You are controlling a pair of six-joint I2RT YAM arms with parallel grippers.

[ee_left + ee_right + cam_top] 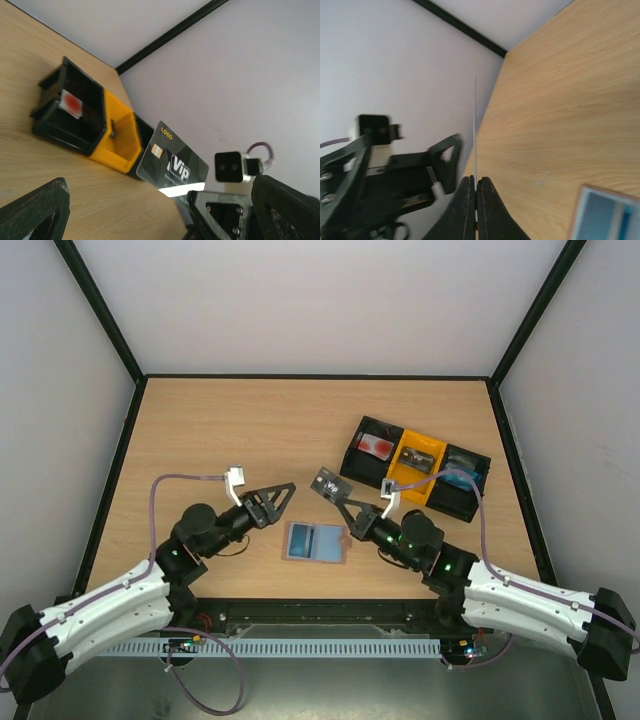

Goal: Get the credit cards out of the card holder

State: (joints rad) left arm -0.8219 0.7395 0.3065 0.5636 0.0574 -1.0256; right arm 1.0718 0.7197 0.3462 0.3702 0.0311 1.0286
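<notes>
The card holder lies open and flat on the table between the two arms, blue-grey with brown edging; its corner shows in the right wrist view. My right gripper is shut on a black VIP credit card and holds it in the air above the table. The card shows edge-on in the right wrist view and face-on in the left wrist view. My left gripper is open and empty, left of the card and above the holder's far left corner.
A black-and-yellow three-compartment tray stands at the right back; its left compartment holds a card with red marks. It also shows in the left wrist view. Black frame posts and white walls bound the table.
</notes>
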